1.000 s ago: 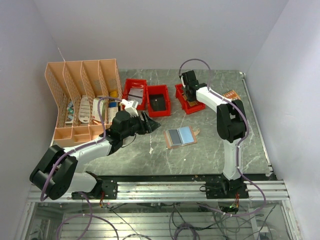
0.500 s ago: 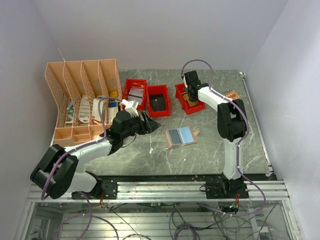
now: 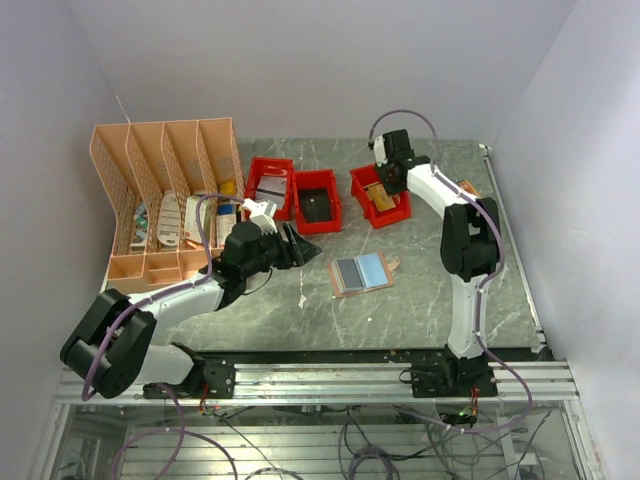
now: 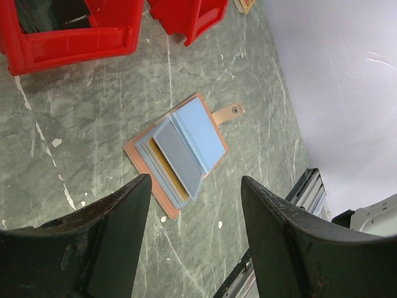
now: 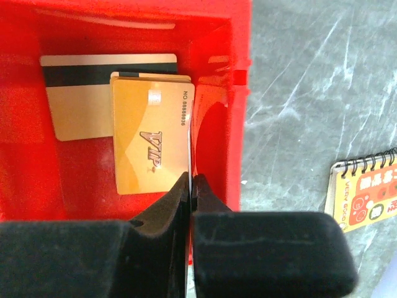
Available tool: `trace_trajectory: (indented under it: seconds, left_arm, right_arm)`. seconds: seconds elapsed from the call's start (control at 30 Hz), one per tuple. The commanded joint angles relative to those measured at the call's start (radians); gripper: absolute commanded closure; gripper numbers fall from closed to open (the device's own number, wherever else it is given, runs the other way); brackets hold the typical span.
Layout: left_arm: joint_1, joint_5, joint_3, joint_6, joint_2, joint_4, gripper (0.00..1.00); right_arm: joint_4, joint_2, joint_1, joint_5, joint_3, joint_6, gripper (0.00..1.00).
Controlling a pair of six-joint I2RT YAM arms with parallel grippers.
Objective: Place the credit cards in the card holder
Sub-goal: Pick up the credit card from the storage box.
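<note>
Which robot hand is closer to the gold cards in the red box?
Right. The right fingers hang just over the gold cards in the red box. The left fingers are across the table, by the open card holder.

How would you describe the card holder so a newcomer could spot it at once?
Start at the grey marbled table, then the row of red bins along its far side. Just nearer than the bins, the card holder lies opened flat. Unlike the bins, it is flat and tan, with pale blue sleeves inside and a snap tab sticking out.
</note>
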Motion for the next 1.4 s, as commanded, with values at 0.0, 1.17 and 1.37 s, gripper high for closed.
trace_trajectory:
  seconds: [0.0, 1.17, 1.37]
  left_arm:
    - [0.006, 0.006, 0.020, 0.007, -0.008, 0.014, 0.30]
    - [0.005, 0.084, 0.109, -0.232, -0.009, 0.256, 0.30]
    - [0.006, 0.091, 0.118, -0.240, -0.012, 0.260, 0.31]
  right_arm:
    - [-0.051, -0.103, -0.057, -0.213, 0.057, 0.037, 1.00]
    - [1.114, -0.237, -0.356, -1.619, -0.555, 1.902, 1.00]
    - [1.090, -0.279, -0.345, -1.617, -0.567, 1.891, 1.00]
